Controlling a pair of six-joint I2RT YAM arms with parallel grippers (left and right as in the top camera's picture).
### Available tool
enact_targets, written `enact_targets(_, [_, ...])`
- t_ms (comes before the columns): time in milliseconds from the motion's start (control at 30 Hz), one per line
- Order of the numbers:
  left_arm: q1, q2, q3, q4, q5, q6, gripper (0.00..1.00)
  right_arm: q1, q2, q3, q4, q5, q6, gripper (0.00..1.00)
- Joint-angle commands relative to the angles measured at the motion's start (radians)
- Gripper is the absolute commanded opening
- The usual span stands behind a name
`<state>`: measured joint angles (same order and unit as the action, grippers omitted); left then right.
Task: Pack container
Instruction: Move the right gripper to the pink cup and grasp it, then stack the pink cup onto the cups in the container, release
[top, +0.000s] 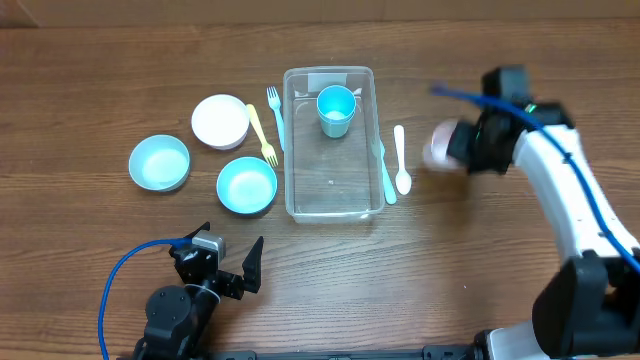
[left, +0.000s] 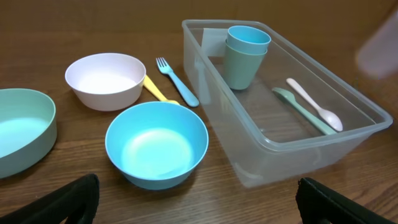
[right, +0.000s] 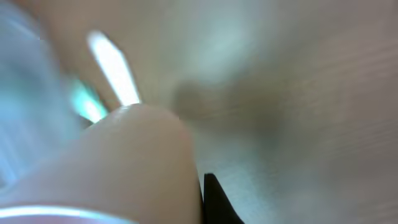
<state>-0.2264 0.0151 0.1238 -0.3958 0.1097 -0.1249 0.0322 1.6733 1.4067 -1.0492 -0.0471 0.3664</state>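
As right hand (top: 455, 146) grips pale cup (top: 437, 146), container (top: 330, 178) transparent-walled.

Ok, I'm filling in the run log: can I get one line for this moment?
left tool open | right tool holds pale pink item right of container | container holds stacked blue cups | bowls, forks outside

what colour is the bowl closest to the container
Light blue. The bowl shows best from the left wrist.

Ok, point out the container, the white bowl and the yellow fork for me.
container (top: 330, 185), overhead view, bare floor.
white bowl (top: 220, 121), overhead view, inner bottom.
yellow fork (top: 259, 130), overhead view, handle.
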Motion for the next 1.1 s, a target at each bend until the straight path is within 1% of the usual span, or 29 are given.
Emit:
enact_targets(0, [0.005, -0.004, -0.007, 0.0, 0.014, -0.01, 1.0, 0.013, -0.021, 0.266, -0.061, 0.0, 0.006, 0.04])
enact_targets(33, [0.005, -0.004, -0.007, 0.0, 0.014, -0.01, 1.0, 0.035, -0.021, 0.343, -0.064, -0.001, 0.006, 0.04])
enact_targets(100, [0.005, -0.004, -0.007, 0.0, 0.014, -0.01, 1.0, 0.085, -0.021, 0.406, -0.039, -0.001, 0.004, 0.04])
enact_targets(167, [0.005, -0.004, -0.007, 0.0, 0.014, -0.01, 1.0, 0.167, -0.019, 0.414, 0.038, -0.01, 0.0, 0.04])
enact_targets(267, [0.005, -0.004, -0.007, 0.0, 0.014, -0.01, 1.0, 0.266, 0.016, 0.414, 0.105, -0.008, -0.004, 0.04])
enact_targets(400, [0.005, -0.004, -0.007, 0.0, 0.014, -0.01, 1.0, 0.357, 0.14, 0.414, 0.133, -0.007, -0.004, 0.04])
enact_targets(500, [0.005, -0.004, -0.007, 0.0, 0.014, -0.01, 1.0, 0.375, 0.225, 0.414, 0.169, -0.007, -0.003, 0.04])
enact_targets(667, [0.005, -0.004, -0.007, 0.0, 0.014, -0.01, 1.0, 0.375, 0.313, 0.414, 0.235, -0.005, -0.003, 0.04])
enact_targets(700, [0.005, -0.004, -0.007, 0.0, 0.014, -0.01, 1.0, 0.375, 0.333, 0.414, 0.237, 0.025, -0.003, 0.04])
enact_targets(1067, [0.005, -0.004, -0.007, 0.0, 0.014, -0.01, 1.0, 0.374, 0.35, 0.412, 0.206, 0.065, -0.003, 0.04])
